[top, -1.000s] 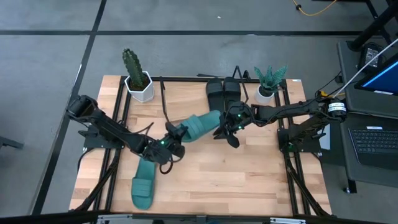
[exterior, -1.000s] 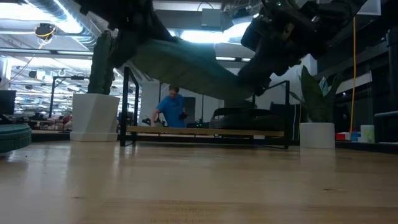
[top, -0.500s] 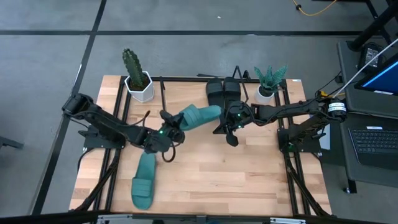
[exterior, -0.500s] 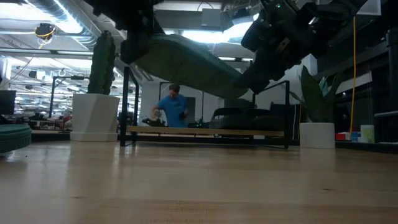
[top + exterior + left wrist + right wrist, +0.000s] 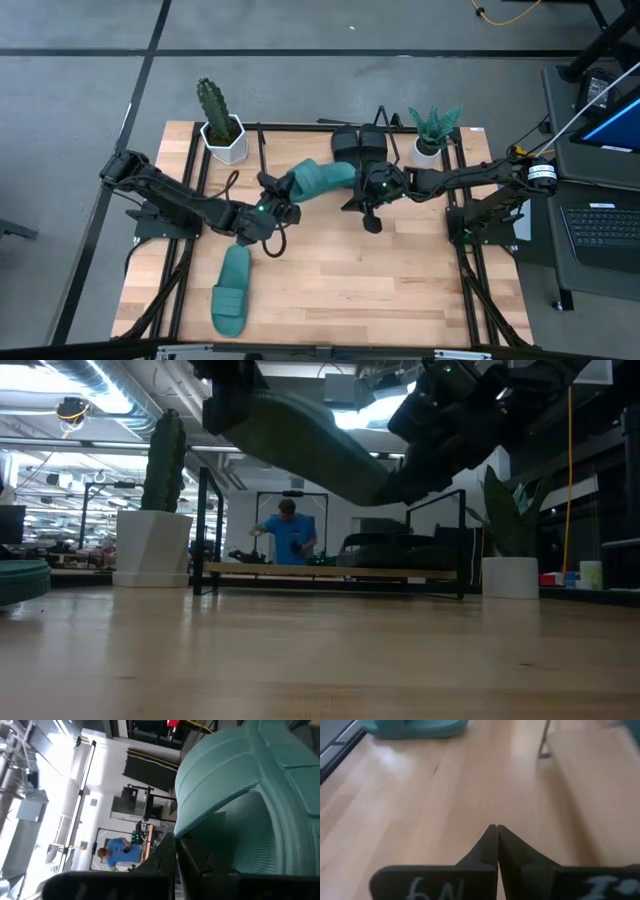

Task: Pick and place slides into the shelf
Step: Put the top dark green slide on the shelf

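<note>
Transport step: left gripper point(image 5: 268, 207) clamps the green slide point(image 5: 318, 182) aloft. Next, lower it onto the shelf point(image 5: 300, 150) ahead. Right gripper point(image 5: 371, 205) closed, empty.

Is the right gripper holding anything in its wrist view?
No. The right gripper has its fingers pressed together with nothing between them, above bare wooden tabletop.

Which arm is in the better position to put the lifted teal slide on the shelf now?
Left. The left gripper is shut on the teal slide, held in the air beside the shelf. The right gripper is shut and holds nothing.
</note>
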